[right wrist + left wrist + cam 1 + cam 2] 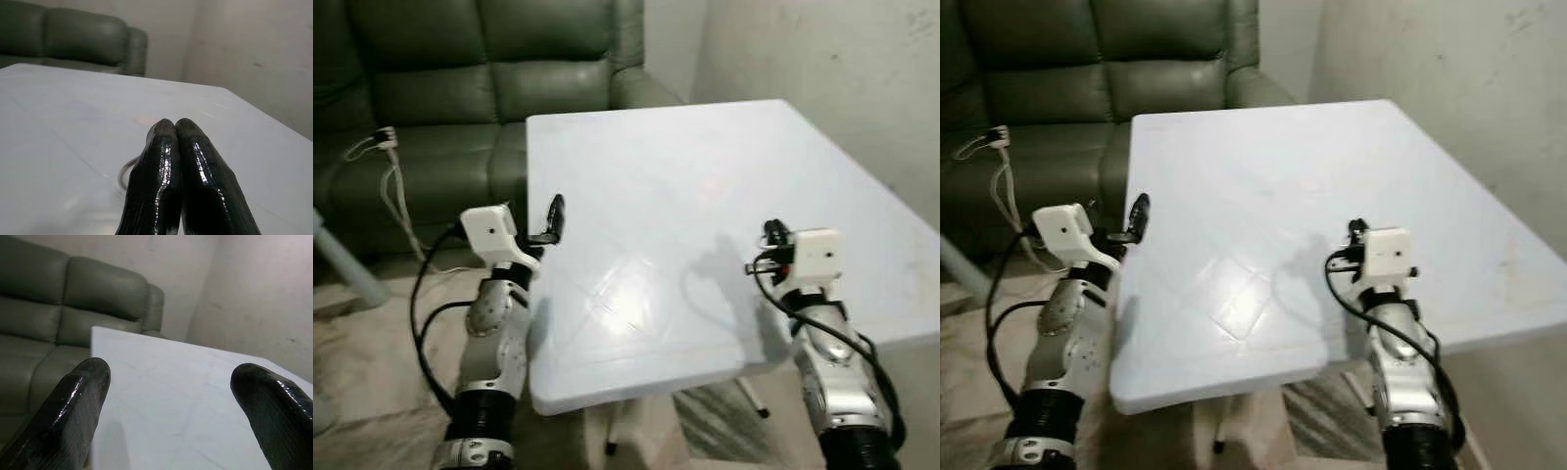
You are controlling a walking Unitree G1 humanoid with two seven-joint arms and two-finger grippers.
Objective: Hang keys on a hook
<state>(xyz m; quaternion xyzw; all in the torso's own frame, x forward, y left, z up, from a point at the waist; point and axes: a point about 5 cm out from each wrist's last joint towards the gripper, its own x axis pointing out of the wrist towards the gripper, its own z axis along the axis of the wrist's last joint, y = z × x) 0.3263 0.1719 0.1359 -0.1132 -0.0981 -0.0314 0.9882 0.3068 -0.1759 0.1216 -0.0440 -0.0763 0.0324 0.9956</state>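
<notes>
A thin metal key ring (126,172) peeks out beside the fingers of my right gripper (175,125), which is shut with its two black fingers pressed together; the rest of the ring and any keys are hidden behind them. That gripper (771,233) hovers low over the front part of the white table (685,166). At the table's left edge my left gripper (551,221) is raised, and in the left wrist view it (171,396) stands open with nothing between its fingers, looking across the tabletop.
A dark green sofa (489,78) stands behind and left of the table, with a white cable (389,162) lying on its seat. A pale wall (822,69) runs along the table's right side. Folding table legs (612,431) show under the front edge.
</notes>
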